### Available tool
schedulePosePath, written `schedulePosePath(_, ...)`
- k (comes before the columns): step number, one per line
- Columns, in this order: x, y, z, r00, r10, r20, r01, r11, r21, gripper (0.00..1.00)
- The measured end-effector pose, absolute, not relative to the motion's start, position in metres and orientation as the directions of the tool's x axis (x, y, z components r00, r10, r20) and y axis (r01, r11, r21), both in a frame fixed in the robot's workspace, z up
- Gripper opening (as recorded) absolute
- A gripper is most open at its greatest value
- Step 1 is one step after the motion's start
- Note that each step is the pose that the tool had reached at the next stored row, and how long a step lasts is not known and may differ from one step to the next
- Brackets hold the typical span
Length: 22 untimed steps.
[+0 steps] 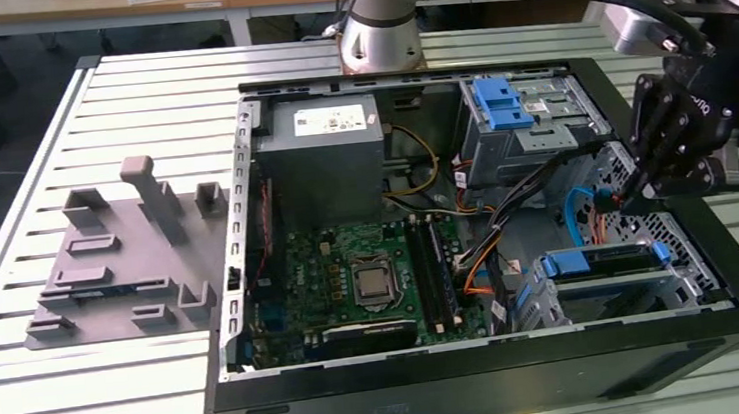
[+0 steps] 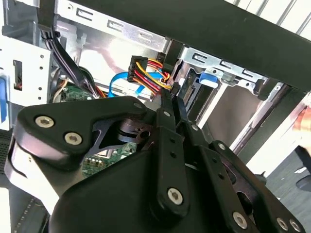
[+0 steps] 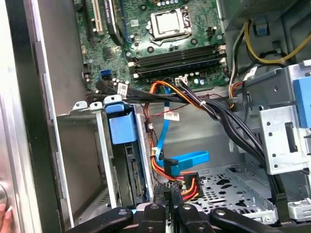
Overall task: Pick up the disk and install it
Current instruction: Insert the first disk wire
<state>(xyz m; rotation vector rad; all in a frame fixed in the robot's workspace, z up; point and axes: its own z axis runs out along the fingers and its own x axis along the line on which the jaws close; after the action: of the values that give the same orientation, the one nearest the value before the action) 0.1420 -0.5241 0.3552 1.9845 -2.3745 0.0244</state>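
Observation:
The disk (image 1: 598,261) sits in the drive cage at the front corner of the open computer case (image 1: 492,382), on the exterior view's right, with its blue rail frame facing up. It is seen edge-on in the first wrist view, the disk (image 3: 131,170) standing under a blue tab. My gripper (image 1: 621,201) hangs just behind that cage, its fingers together on the black power connector (image 3: 173,186), which carries red, yellow and black wires. In the second wrist view, the gripper (image 2: 171,93) tip meets the power connector (image 2: 171,86) beside the disk (image 2: 193,90).
A blue data cable (image 3: 187,160) and black wire bundles (image 3: 218,114) cross the bay near the fingers. The grey power supply (image 1: 324,151), motherboard (image 1: 362,268) and blue latch (image 1: 504,105) lie further in. A grey fixture (image 1: 120,259) sits on the slatted table. A person's fingers show by the table's edge.

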Motion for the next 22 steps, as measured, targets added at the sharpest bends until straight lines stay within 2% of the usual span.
schedulePosePath(16,0.137,-0.539,0.35,-0.115,-0.993,0.037,-0.993,0.115,0.002,0.16)
schedulePosePath(22,0.131,-0.542,0.349,-0.114,-0.993,0.024,-0.993,0.114,0.0,0.16)
